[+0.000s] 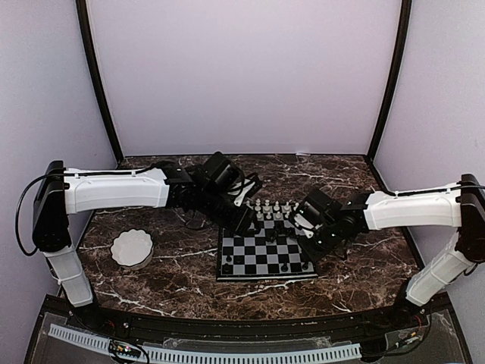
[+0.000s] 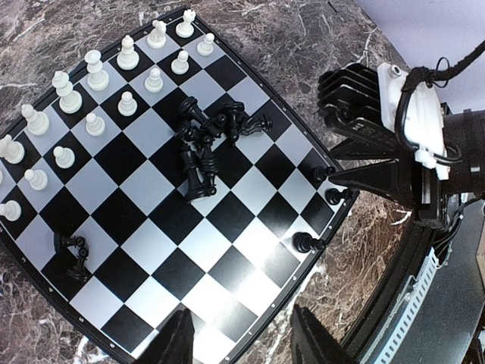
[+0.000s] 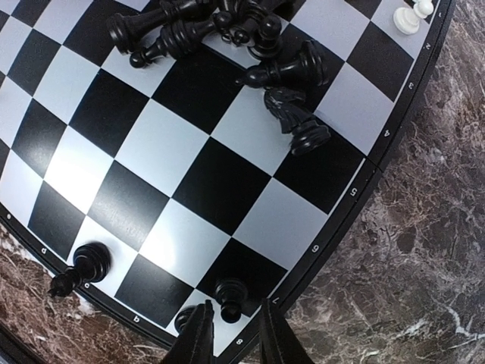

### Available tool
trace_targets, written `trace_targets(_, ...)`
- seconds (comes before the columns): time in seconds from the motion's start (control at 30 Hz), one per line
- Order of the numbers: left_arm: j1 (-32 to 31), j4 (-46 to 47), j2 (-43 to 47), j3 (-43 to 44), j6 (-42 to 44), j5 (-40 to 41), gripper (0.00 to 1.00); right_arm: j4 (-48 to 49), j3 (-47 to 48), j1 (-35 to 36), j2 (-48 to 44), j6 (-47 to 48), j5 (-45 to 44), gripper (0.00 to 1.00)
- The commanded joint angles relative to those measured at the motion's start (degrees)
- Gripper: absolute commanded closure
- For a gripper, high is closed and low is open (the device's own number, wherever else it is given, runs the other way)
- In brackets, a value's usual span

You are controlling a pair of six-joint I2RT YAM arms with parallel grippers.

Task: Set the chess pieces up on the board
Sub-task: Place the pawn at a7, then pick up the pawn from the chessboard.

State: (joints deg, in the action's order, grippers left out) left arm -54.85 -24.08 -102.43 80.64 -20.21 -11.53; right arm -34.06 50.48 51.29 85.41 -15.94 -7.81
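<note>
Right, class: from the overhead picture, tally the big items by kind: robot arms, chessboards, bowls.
Robot arms: 2
Chessboard: 1
White bowl: 1
Total: 4

Look at that shine: the small square chessboard of black and pale grey-white checks (image 3: 151,144) is smooth and glossy, with light glaring off its pale squares. The tiny black plastic chessmen (image 3: 280,72) glint along their edges, and the tiny white plastic chessmen (image 2: 97,72) show a softer sheen. Under it all the dark brown veined marble tabletop (image 1: 356,250) reads polished and slick, the white scalloped bowl (image 1: 132,248) looks smooth, and the white arm shells (image 1: 114,189) look like hard satin plastic.
</note>
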Motion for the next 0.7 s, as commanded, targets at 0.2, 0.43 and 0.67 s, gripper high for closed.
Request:
trace_targets(0.2, 0.2, 0.2, 1.1, -0.6, -0.5, 0.3, 0.54, -2.5, 10.7, -1.0, -5.7, -2.9, 6.4, 0.74)
trace_targets(0.43, -0.8, 2.1, 1.5, -0.4, 3.6, -3.0, 0.58, 5.0, 10.3, -9.4, -4.0, -7.1, 27.7, 0.80)
trace_targets(0.67, -2.6, -0.4, 2.4, 0.2, 8.5, 0.6, 0.60, 16.3, 8.8, -16.0, -1.0, -16.4, 48.5, 0.83)
